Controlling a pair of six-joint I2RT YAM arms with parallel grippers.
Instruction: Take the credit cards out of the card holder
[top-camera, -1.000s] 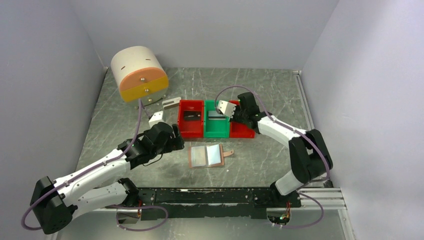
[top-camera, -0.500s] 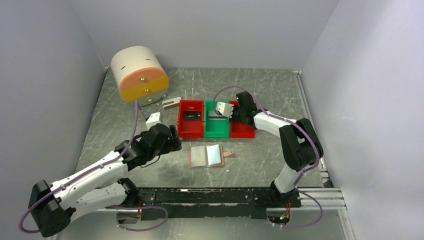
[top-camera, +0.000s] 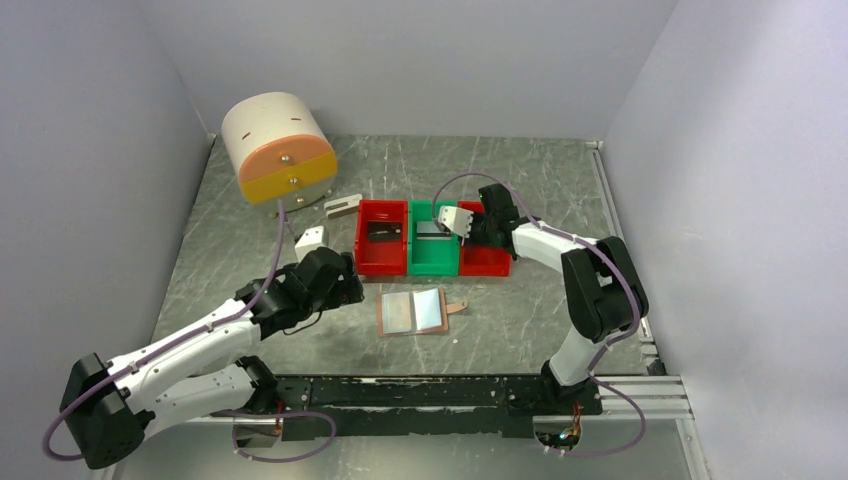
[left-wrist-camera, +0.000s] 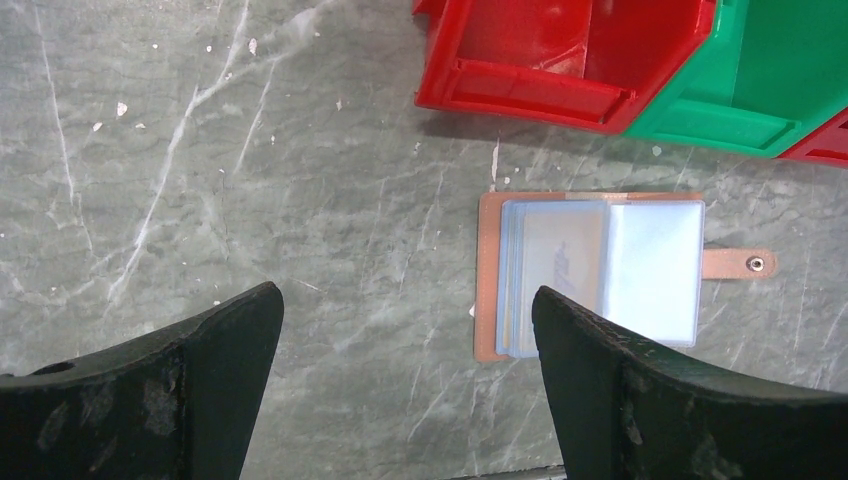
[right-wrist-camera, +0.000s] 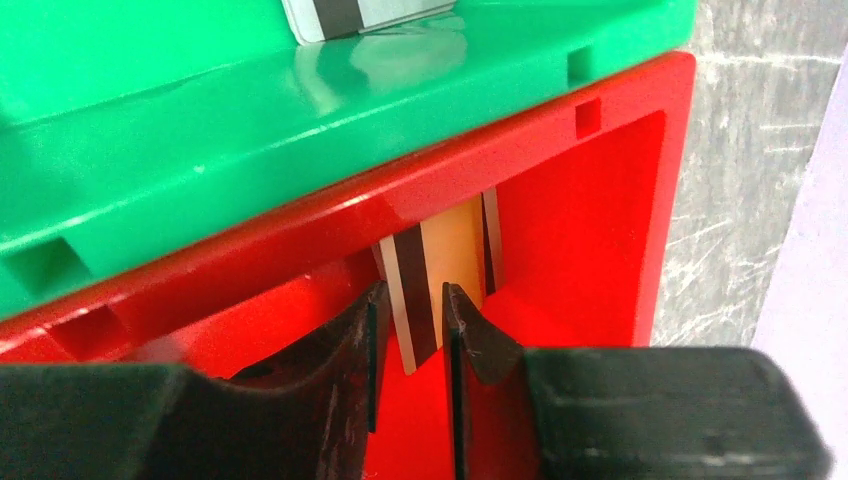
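Three bins (top-camera: 381, 264), three binned cards (right-wrist-camera: 450, 250), one card holder (left-wrist-camera: 590, 275).
Open, pockets blue; left tool (left-wrist-camera: 405, 295) agape, right tool (right-wrist-camera: 414, 292) ajar, seemingly empty.

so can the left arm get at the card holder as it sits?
Probably yes: the left gripper is wide open just left of the card holder, which lies open on bare table, nothing between them.

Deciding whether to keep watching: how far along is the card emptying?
Done: black card in the left red bin, grey card in the green bin. In hand: the right gripper, jaws slightly parted, at a yellow-orange card in the right red bin. Left: the card holder seems to hold more.
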